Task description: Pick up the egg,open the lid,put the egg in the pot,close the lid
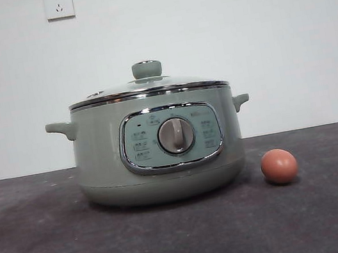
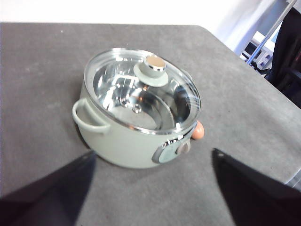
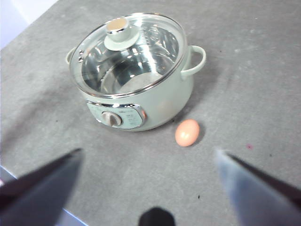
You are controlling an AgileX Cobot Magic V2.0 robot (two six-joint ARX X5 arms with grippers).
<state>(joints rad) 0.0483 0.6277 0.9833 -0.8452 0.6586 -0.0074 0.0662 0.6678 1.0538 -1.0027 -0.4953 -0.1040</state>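
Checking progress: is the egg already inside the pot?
No, the egg lies on the table beside the pot, whose lid is closed.
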